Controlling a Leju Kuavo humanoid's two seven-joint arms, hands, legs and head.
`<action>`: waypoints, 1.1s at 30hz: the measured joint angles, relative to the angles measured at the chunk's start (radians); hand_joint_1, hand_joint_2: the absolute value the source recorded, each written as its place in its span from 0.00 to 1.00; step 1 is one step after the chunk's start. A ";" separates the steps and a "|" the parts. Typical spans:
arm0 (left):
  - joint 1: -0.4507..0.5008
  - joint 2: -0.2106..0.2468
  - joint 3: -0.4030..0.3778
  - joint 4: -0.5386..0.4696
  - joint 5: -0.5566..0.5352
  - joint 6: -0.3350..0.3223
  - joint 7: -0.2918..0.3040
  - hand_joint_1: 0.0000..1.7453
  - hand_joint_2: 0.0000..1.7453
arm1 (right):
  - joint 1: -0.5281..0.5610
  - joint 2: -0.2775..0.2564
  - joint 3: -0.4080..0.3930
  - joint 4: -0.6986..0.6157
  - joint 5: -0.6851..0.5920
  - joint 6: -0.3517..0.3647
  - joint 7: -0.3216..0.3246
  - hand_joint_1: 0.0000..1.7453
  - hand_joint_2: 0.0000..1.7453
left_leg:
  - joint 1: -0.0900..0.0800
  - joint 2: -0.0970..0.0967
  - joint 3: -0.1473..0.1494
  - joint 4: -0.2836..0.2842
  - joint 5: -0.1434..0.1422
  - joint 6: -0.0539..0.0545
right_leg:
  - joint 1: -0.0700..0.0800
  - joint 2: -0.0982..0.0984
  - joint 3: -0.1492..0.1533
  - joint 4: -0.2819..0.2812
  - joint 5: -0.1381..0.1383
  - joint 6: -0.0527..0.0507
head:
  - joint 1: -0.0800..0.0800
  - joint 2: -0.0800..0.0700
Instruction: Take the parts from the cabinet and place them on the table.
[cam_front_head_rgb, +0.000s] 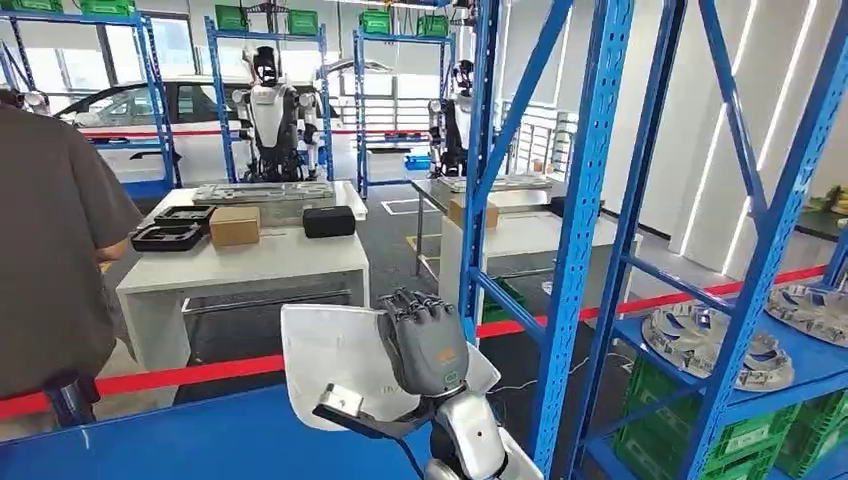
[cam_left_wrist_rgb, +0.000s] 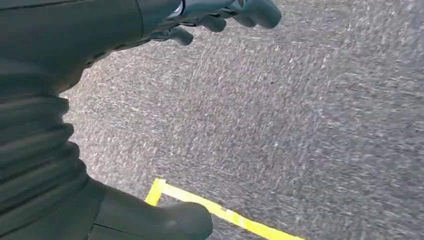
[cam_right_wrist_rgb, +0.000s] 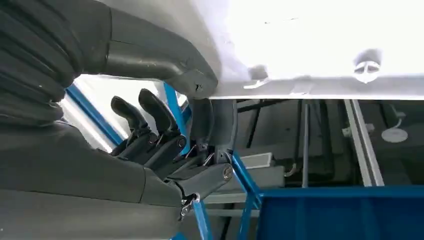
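Blue cabinet (cam_front_head_rgb: 590, 200) frames rise beside a blue tabletop (cam_front_head_rgb: 200, 440). The right hand (cam_front_head_rgb: 425, 340) grips a white part (cam_front_head_rgb: 330, 350) above it. The left hand (cam_left_wrist_rgb: 100, 30) hangs over grey floor (cam_left_wrist_rgb: 300, 125), fingers apart and holding nothing.

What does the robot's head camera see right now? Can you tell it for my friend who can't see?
The robot's right hand holds up a curved white plastic part over a blue table. To the right stands a blue rack with round silver parts on a shelf. A person stands at the left, and two other robots stand far behind white tables.
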 joint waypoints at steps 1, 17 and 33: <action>0.000 0.000 0.000 0.000 -0.001 0.000 0.004 0.00 1.00 | 0.009 -0.004 -0.005 -0.006 0.001 -0.004 0.004 0.90 1.00 | -0.001 0.000 -0.010 0.001 0.007 0.002 | -0.001 0.000 -0.028 0.082 -0.054 0.004 | 0.000 0.000; -0.002 0.000 0.000 0.000 -0.004 -0.003 0.002 0.00 1.00 | 0.049 -0.011 -0.060 -0.042 -0.002 -0.032 -0.023 0.90 1.00 | -0.006 -0.002 -0.139 0.199 -0.094 -0.053 | 0.009 -0.004 0.120 -0.124 0.035 -0.067 | -0.005 0.000; -0.011 0.005 0.000 0.000 -0.019 -0.008 0.010 0.00 1.00 | 0.058 -0.008 -0.082 -0.052 -0.006 -0.021 -0.031 0.90 1.00 | -0.003 0.001 -0.002 -0.006 0.008 0.003 | 0.000 0.000 -0.057 0.186 -0.109 0.003 | 0.000 0.000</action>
